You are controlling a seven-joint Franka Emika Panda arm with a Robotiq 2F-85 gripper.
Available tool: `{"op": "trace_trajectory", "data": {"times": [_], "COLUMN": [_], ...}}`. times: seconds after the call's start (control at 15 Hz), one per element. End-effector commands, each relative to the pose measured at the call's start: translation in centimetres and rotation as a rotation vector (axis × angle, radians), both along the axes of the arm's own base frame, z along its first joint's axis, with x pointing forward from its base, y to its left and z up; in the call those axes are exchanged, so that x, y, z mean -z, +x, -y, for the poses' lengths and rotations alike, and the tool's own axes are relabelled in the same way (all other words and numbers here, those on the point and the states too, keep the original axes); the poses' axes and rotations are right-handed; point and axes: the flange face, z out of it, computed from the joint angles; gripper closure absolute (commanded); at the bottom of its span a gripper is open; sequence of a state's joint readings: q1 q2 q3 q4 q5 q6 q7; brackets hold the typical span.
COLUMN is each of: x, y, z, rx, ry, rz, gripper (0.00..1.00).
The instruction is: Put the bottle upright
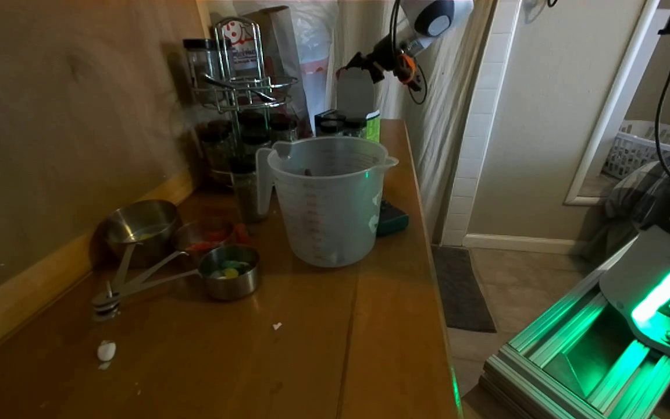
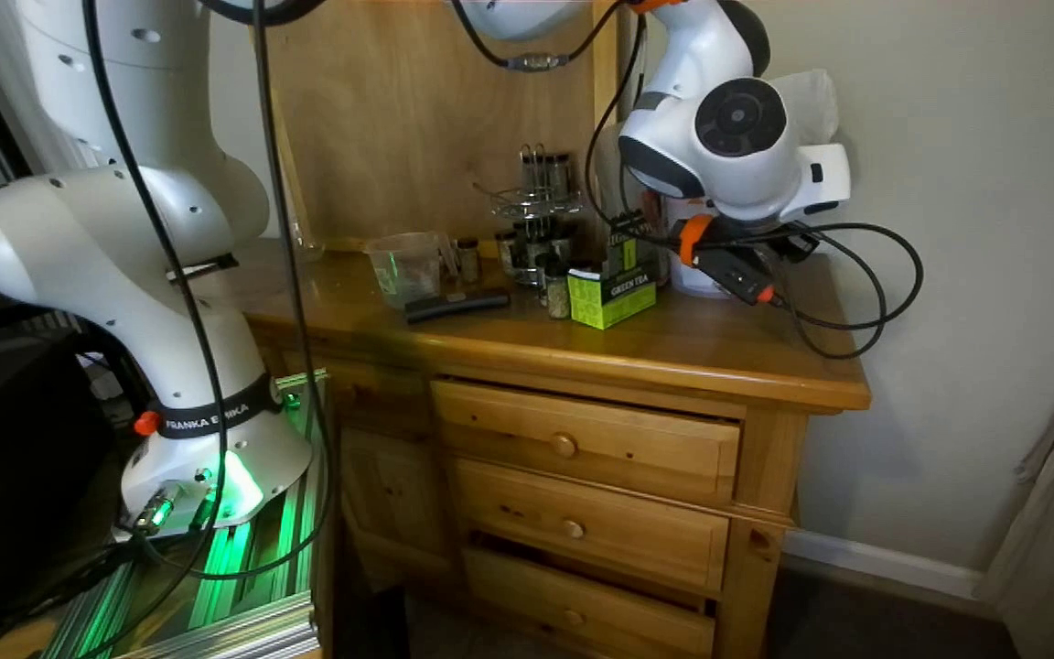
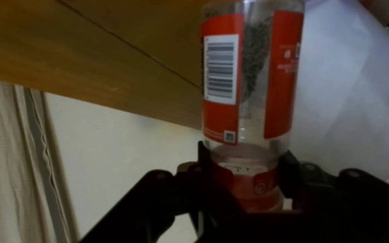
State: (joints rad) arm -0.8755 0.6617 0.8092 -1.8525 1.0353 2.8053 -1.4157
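A clear, red-labelled spice bottle (image 3: 252,77) is pinched near one end by the gripper (image 3: 245,162), with the jaws seated on either side of it in the wrist view and its other end run up to the top edge of that view. The grasp is judged done; the standing of the bottle on the wooden counter (image 2: 724,337) is not. In an exterior view the gripper is seen raised above the counter, well beyond a measuring jug (image 1: 332,203) and near a green tea box (image 2: 614,297), which is shown in both exterior views; the bottle is largely hidden there, and whether the wood is touched cannot be told. Dark granules (image 3: 255,50) are gathered toward the end away from the gripper, by which that end is judged to be the lower. The red cap is in the jaws, so the base is the end away from the gripper. By these pictures, the bottle is yet to be brought plumb, set flat on its base, let go and backed away from without being tipped.
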Motion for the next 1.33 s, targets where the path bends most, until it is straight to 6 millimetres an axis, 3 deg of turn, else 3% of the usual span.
{"op": "trace_trajectory", "data": {"times": [0.0, 0.47, 0.6, 0.67, 0.73, 0.8, 1.27], "x": [-1.3, 1.5, 1.8, 2.3, 2.5, 2.5, 3.4], "y": [-2.2, -6.1, -5.6, -5.9, -5.9, -5.8, -5.6], "z": [3.2, 6.5, 7.2, 7.7, 7.9, 7.9, 8.8], "rx": [-0.015, -0.361, -0.336, -0.339, -0.336, -0.335, -0.306], "ry": [0.029, -0.034, -0.007, -0.002, 0.000, -0.003, 0.063], "rz": [0.101, 0.254, 0.244, 0.245, 0.239, 0.236, 0.273], "gripper": [0.78, 0.78, 0.78, 0.53, 0.53, 0.78, 0.78]}}
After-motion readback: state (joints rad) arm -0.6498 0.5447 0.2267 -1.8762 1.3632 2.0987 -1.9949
